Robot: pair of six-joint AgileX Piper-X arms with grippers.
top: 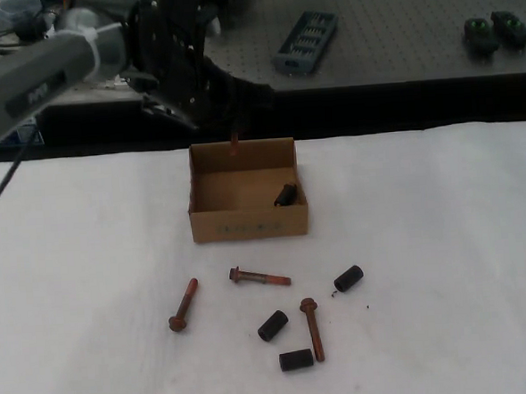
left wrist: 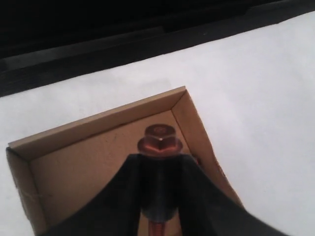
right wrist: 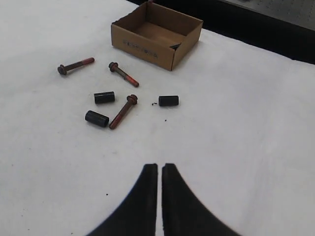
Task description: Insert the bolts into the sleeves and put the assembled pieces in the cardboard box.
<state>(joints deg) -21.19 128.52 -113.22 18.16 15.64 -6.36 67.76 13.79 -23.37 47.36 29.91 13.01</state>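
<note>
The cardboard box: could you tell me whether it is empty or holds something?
Not empty: a black piece lies inside the box, near its right wall.

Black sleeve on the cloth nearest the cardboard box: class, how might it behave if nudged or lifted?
Lying on its side, the sleeve looks cylindrical, so a sideways nudge would probably roll it. It looks rigid, likely keeping shape when gripped. The white cloth may damp rolling.
</note>
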